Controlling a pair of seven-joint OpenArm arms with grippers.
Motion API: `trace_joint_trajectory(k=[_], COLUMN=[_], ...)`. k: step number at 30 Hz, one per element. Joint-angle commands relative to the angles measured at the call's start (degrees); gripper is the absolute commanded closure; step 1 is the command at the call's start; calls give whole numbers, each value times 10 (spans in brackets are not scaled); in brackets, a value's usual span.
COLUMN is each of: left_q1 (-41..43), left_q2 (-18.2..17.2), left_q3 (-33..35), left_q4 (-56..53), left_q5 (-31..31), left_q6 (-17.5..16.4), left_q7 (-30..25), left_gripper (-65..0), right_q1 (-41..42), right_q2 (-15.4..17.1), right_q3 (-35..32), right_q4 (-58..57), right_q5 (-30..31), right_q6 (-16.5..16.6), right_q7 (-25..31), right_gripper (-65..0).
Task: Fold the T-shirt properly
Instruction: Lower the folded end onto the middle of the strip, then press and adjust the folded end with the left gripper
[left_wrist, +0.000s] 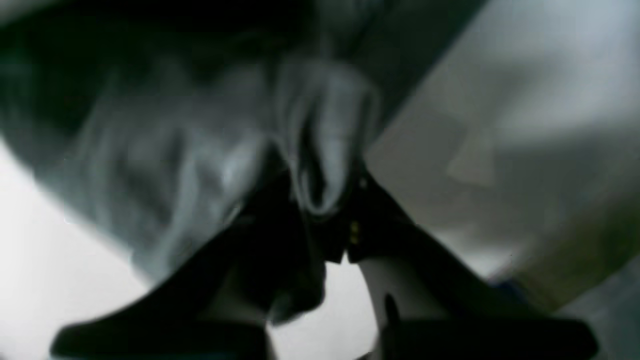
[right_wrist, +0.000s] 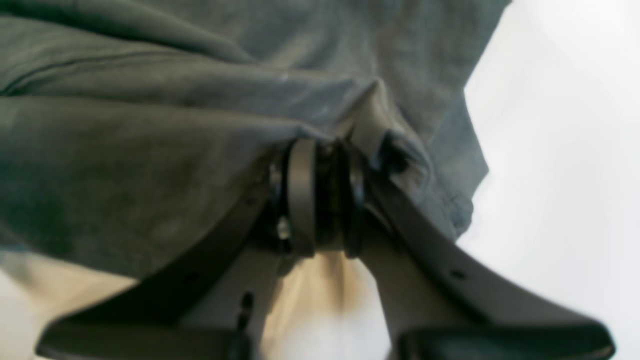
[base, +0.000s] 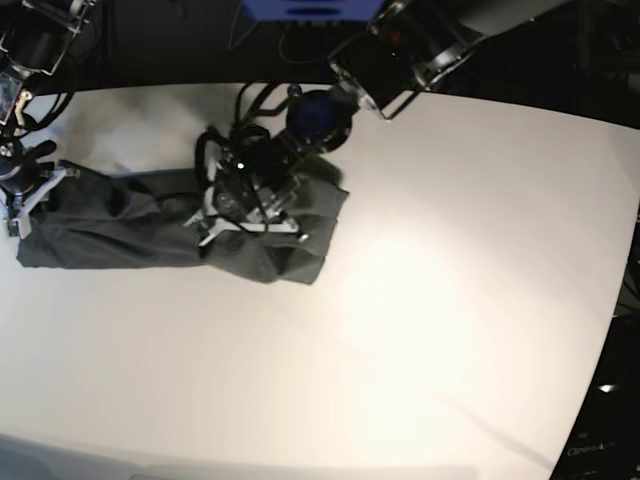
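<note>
Both grippers, left (left_wrist: 325, 200) and right (right_wrist: 320, 195), seemingly clenched on the T-shirt (base: 130, 225), table (base: 420, 320) beneath

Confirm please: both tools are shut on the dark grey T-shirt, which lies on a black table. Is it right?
Not quite. The table is white, not black, as the base view shows. The rest holds: the left tool and the right tool are both shut on the dark grey T-shirt.

T-shirt (base: 120, 225) bunched on table (base: 420, 300), both pincers on it.
</note>
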Motion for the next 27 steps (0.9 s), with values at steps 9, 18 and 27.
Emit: trace_joint_trajectory(k=[9,18,27], left_q1=[-15,-11,-4], left_q2=[2,2,2], left_q3=[-4,-16,-163], left_q4=[21,26,116], left_q5=[69,64,-75], left_q6=[-5,-6,-5], left_q7=[-4,-4,-4], left_gripper=[-31,-31,-31], right_q1=[-40,-42,-36], right_q2=[-10,-19,-41], right_q3=[-4,-6,-5], right_q4=[45,66,68], right_q5=[-29,-29,-96], right_q6=[10,10,10], right_q7=[-52,-53,-52], right_gripper=[-75,-77,-75])
